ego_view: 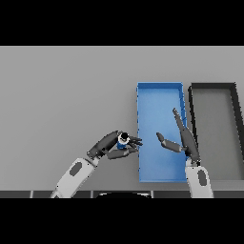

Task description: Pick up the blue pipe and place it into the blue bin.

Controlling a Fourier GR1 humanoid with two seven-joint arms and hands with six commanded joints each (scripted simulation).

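Grasping the blue pipe [122, 141] in curled fingers, the left hand [110, 145] holds it above the grey tabletop [62, 95], just beside the blue bin's [141, 174] left wall. Over that bin, the right hand [185, 138] hovers with straight fingers, released. A dark bin [192, 107] sits alongside, further right.

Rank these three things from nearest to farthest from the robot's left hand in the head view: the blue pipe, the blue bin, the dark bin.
1. blue pipe: held in the left hand itself, its fingers curled round it.
2. blue bin: just right of that hand, its near wall beside the fingertips.
3. dark bin: farthest right, beyond the blue bin.
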